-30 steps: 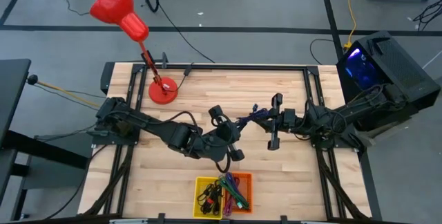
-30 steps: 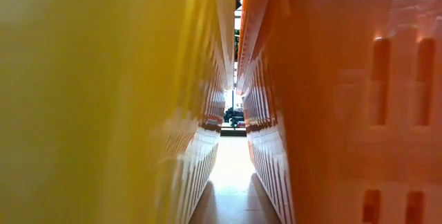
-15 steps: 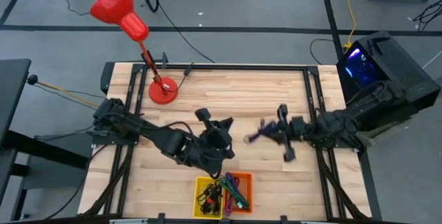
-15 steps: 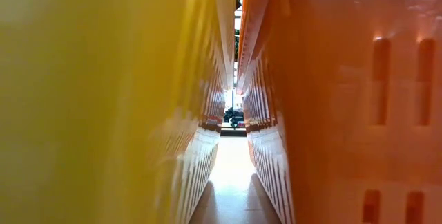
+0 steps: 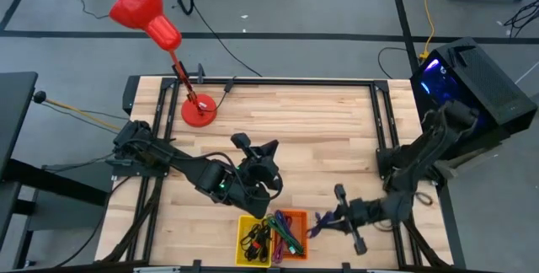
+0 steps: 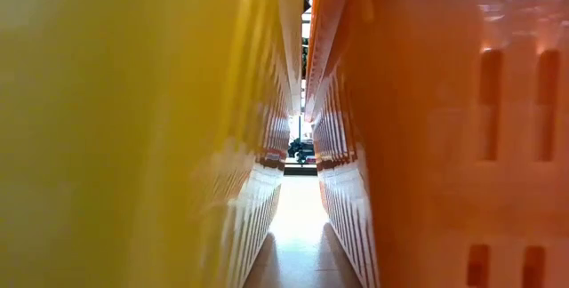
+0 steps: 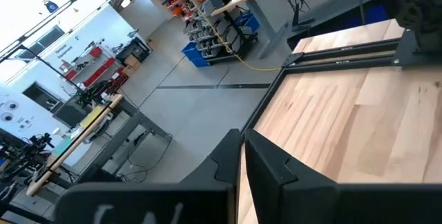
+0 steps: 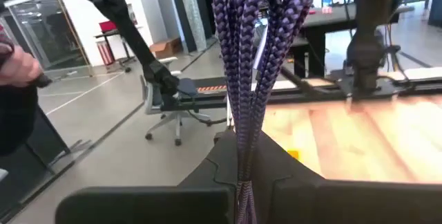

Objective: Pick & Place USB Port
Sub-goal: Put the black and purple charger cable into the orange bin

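Step in hand: carrying the purple cable (image 8: 250,79) to the bins at the near edge of the table (image 5: 337,121) — judged from where the right arm hangs.
Right gripper (image 5: 337,220): near edge, just right of the orange bin (image 5: 295,231), fingers pinching the braided purple cable; the wrist view shows the bundle pressed between them and looped upward.
Cable: held clear of the table, its free end trailing toward the orange bin — the plug itself cannot be made out.
Left gripper (image 5: 257,159): mid-table, just beyond the yellow bin (image 5: 248,238), fingers pressed together on nothing.
Bins: yellow on the left and orange on the right, side by side; dark and coloured cables already lie across both.
Doing it well: bring the gripper over the bin's middle before letting go, so the loose loops fall inside and do not drape over the rim.
Height: lower it close to the pile first; a braided cable dropped from high may spring out.
Risk: the trailing end could snag the cables already heaped there, or catch the dividing wall between bins.
Clearance: the left arm sits close beyond the bins — keep the path on the right side.
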Robot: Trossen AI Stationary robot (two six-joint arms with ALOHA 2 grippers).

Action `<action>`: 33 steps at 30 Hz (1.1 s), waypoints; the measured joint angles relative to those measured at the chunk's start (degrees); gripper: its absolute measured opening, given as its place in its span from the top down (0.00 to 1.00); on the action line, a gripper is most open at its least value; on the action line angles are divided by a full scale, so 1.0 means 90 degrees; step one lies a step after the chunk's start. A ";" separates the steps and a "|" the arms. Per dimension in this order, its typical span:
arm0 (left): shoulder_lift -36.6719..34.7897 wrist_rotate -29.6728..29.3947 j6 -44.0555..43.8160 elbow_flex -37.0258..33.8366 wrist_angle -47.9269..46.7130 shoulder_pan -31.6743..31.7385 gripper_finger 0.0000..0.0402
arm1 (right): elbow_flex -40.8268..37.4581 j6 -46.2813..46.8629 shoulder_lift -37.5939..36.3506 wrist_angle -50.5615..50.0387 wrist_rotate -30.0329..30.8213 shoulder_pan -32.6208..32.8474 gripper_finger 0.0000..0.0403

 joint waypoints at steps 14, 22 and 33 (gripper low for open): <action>0.0000 0.0189 -0.0048 0.0000 0.0003 0.0014 0.94 | 0.0286 0.0846 0.1889 0.1020 -0.0705 -0.0458 0.97; 0.0000 0.0381 -0.0050 0.0000 -0.0026 0.0012 0.94 | 0.0323 0.1424 0.1961 0.0268 -0.0938 -0.0515 0.97; 0.0000 0.0405 -0.0053 0.0000 -0.0043 0.0012 0.94 | 0.0323 0.1691 0.2092 0.0055 -0.0812 -0.0517 0.97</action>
